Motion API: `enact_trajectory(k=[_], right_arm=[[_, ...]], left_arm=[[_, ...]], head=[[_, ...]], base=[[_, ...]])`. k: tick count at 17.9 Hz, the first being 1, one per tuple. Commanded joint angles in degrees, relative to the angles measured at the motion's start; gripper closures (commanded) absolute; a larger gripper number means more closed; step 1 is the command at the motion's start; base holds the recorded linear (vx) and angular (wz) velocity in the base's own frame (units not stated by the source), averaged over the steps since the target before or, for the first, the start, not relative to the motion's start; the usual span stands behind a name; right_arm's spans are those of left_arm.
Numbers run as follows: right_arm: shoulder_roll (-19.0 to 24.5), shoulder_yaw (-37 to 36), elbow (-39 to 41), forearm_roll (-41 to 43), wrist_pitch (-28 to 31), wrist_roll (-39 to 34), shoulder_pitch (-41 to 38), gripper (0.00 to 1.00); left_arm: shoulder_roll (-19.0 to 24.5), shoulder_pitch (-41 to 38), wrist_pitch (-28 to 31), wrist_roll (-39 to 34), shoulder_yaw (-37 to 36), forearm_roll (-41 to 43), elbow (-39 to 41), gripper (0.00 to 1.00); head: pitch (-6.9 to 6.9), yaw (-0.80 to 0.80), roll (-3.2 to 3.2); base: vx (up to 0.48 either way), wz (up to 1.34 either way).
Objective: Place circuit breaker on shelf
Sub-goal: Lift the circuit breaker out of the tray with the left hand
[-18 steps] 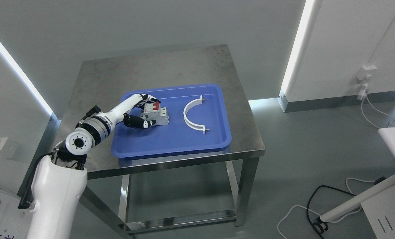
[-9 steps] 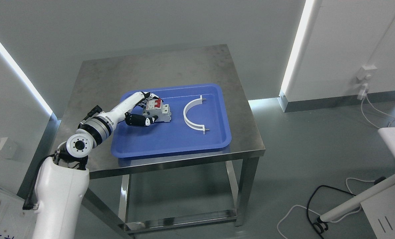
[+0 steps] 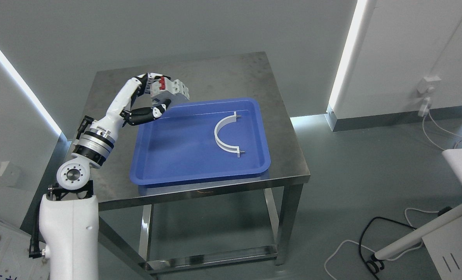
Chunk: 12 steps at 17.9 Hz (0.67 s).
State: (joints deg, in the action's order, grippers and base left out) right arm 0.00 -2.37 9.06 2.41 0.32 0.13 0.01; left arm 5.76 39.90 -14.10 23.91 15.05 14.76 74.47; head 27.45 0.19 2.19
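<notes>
My left hand (image 3: 159, 95) is shut on the circuit breaker (image 3: 170, 90), a grey block with red switches. Hand and breaker are raised above the far left corner of the blue tray (image 3: 176, 163), over the steel table (image 3: 199, 74). The black thumb curls under the breaker and the other fingers wrap over its top. My left arm rises from the lower left of the head view. No shelf shows in this view. My right arm is out of view.
A white half-ring clamp (image 3: 226, 134) lies in the right half of the tray. Cables (image 3: 355, 241) and a white stand (image 3: 421, 233) sit on the floor at the right. A wall stands close behind the table.
My left hand has lifted the circuit breaker out of the tray, up and toward the far left. The arm has raised and bent at the elbow. The clamp has stayed put.
</notes>
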Motion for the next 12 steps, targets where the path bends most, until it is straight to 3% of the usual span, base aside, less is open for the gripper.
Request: enact_trajectory(k=[1,6,12], right_arm=[[-1.0,0.0,0.0,0.0,2.4,0.1,-0.9,0.0],[-1.0,0.0,0.0,0.0,2.4,0.1,-0.9,0.0],[-1.0,0.0,0.0,0.0,2.4,0.1,-0.9,0.0]], left_arm=[[-4.8,-11.8,-4.5,-8.4,13.1,-9.4,11.7,0.97],[-4.8,-21.9,-6.3,-9.2,11.9,-13.2,21.4,0.96],[-4.8,-27.1,-7.1,-8.9,12.7,-14.1,22.7,0.96]], head=[[0.0,0.0,0.0],[0.01,0.0,0.0],[0.01,0.0,0.0]], base=[[0.004,0.02],[-0.009,-0.05],[-0.084,-0.21]])
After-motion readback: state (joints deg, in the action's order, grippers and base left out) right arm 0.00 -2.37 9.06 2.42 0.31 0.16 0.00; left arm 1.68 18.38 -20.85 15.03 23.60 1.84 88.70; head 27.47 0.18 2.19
